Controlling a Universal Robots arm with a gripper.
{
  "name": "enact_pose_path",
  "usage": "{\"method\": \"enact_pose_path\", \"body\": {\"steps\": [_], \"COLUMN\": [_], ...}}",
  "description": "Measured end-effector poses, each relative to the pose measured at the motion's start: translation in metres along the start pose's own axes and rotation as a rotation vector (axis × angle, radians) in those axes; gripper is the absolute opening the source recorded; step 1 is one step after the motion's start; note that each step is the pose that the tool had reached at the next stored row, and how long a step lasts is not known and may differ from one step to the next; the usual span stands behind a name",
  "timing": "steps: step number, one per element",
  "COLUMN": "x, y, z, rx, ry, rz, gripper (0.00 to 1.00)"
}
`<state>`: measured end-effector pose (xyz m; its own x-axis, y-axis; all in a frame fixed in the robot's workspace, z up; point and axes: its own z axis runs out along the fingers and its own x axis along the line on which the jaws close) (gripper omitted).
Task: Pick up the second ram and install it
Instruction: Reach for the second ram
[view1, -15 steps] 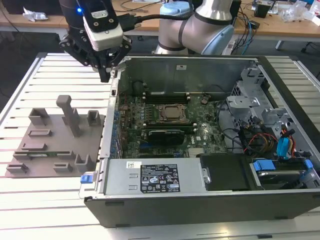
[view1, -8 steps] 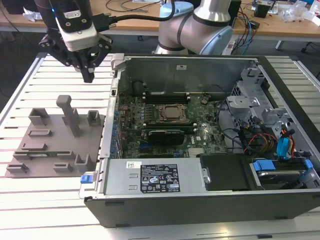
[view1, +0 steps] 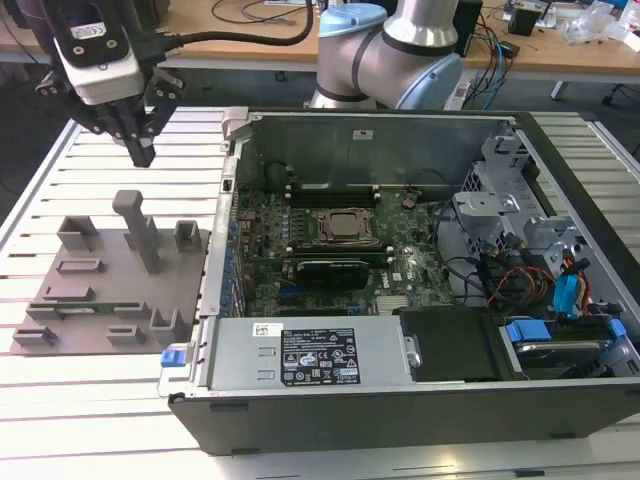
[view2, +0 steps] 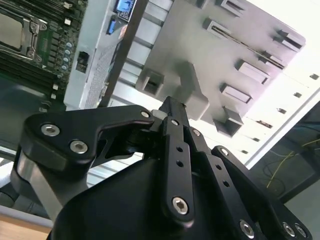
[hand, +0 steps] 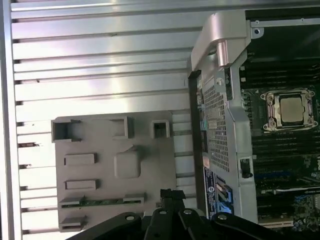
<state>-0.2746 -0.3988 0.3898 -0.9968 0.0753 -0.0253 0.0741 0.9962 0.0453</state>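
Arm is raised, black two-finger gripper (view1: 143, 152) pointing tips-down over the grey plastic holder plate (view1: 115, 285) on the slatted metal tabletop (view1: 120, 185). Gripper is closed, nothing between the fingers. Long thin green ram stick (hand: 102, 201) sits in a holder slot below the gripper, well apart. Open dark computer case (view1: 400, 420) stands beside the gripper.

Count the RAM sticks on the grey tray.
1: the RAM stick sits between two holders on the tray, toward the exterior view's left. None looks hidden.
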Motion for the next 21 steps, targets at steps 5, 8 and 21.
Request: {"method": "enact_pose_path", "body": {"steps": [5,8,21], "x": [0.0303,0.0483,0.0660], "y": [-0.0024,-0.0047,-0.0705], "z": [0.0018,0.0033,0.0060], "rx": [0.0000,0.0000,0.0039], "ry": [0.0000,0.0000,-0.0002], "rz": [0.000,0.000,0.000], "gripper": [0.10,0.10,0.10]}}
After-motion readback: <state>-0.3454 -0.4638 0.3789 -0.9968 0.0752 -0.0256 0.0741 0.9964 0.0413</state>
